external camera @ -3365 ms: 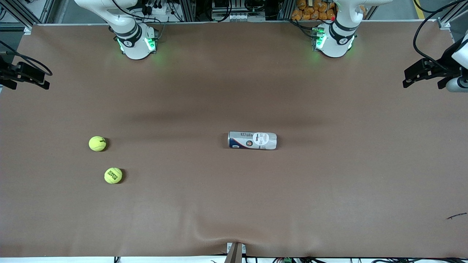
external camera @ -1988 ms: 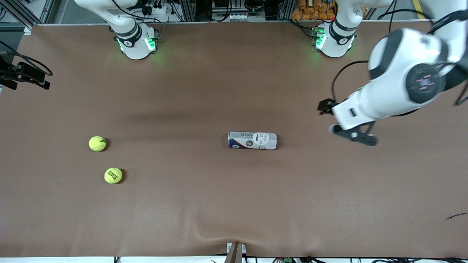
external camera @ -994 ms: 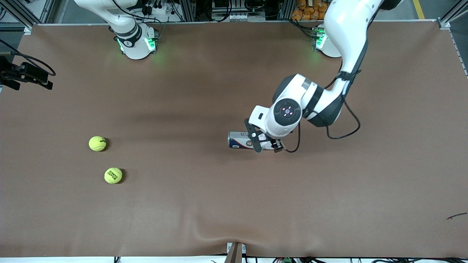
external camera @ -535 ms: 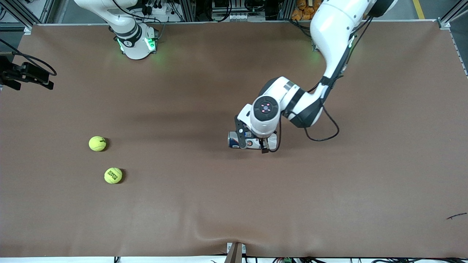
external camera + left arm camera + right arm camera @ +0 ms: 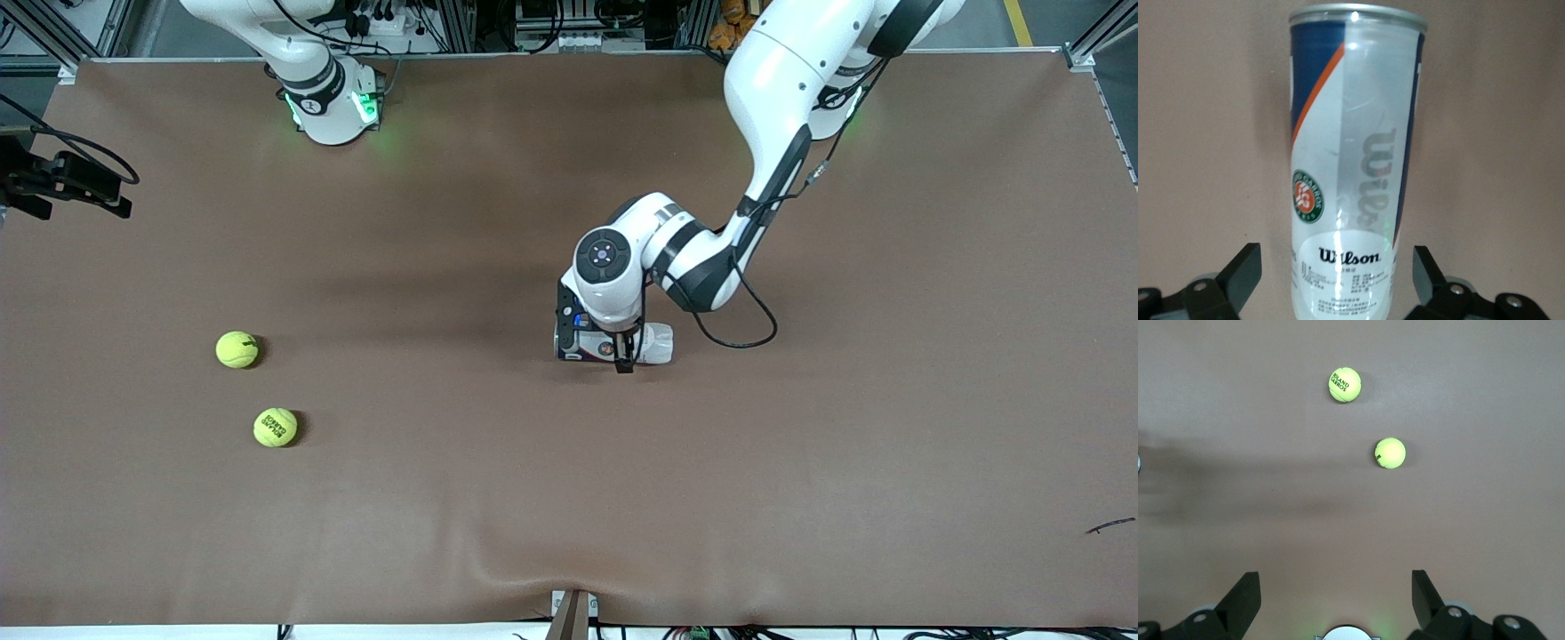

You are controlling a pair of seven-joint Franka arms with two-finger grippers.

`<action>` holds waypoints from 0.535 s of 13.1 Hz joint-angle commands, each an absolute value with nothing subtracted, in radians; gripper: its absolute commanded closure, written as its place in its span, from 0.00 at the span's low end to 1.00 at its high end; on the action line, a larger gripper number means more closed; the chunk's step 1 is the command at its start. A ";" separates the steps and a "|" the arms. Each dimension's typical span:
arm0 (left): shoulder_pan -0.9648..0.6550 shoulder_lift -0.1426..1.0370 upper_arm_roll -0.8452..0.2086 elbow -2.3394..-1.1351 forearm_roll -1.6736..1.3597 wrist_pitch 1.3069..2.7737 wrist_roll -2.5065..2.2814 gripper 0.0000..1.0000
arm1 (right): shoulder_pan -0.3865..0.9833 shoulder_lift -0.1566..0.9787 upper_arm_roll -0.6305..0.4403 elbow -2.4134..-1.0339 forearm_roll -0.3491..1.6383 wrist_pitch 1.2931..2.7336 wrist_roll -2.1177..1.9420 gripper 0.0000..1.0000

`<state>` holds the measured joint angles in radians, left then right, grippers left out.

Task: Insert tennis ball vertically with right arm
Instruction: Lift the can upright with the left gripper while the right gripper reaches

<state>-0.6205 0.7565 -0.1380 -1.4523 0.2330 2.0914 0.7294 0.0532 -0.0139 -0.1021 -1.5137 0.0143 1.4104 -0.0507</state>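
Two yellow tennis balls lie near the right arm's end of the table: one [image 5: 237, 349] [image 5: 1390, 453], and a printed one [image 5: 276, 427] [image 5: 1345, 385] nearer the front camera. A clear Wilson ball can [image 5: 656, 344] [image 5: 1351, 167] lies on its side mid-table, its silver rim toward the right arm's end. My left gripper [image 5: 622, 342] [image 5: 1338, 280] is open and low over the can, one finger on each side, not touching it. The right arm waits with its gripper [image 5: 114, 191] [image 5: 1336, 600] open and empty above the table's edge at its own end.
The brown cloth [image 5: 800, 462] on the table has a raised wrinkle at its front edge [image 5: 533, 569]. The right arm's base [image 5: 329, 107] stands at the back edge. A small dark scrap [image 5: 1111, 526] lies near the front corner at the left arm's end.
The left arm swung in from its end of the table and came down over the can, turning its open gripper to straddle it. The balls, can and right arm stayed put.
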 commanded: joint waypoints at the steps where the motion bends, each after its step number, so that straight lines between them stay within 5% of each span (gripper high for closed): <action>1: -0.629 0.790 -0.133 -1.440 0.287 2.138 0.742 0.00 | 0.064 -0.014 -0.106 -1.513 0.003 1.420 -0.048 0.00; 7: -0.632 0.808 -0.133 -1.457 0.316 2.166 0.741 0.00 | 0.066 -0.005 -0.106 -1.513 0.005 1.430 -0.048 0.00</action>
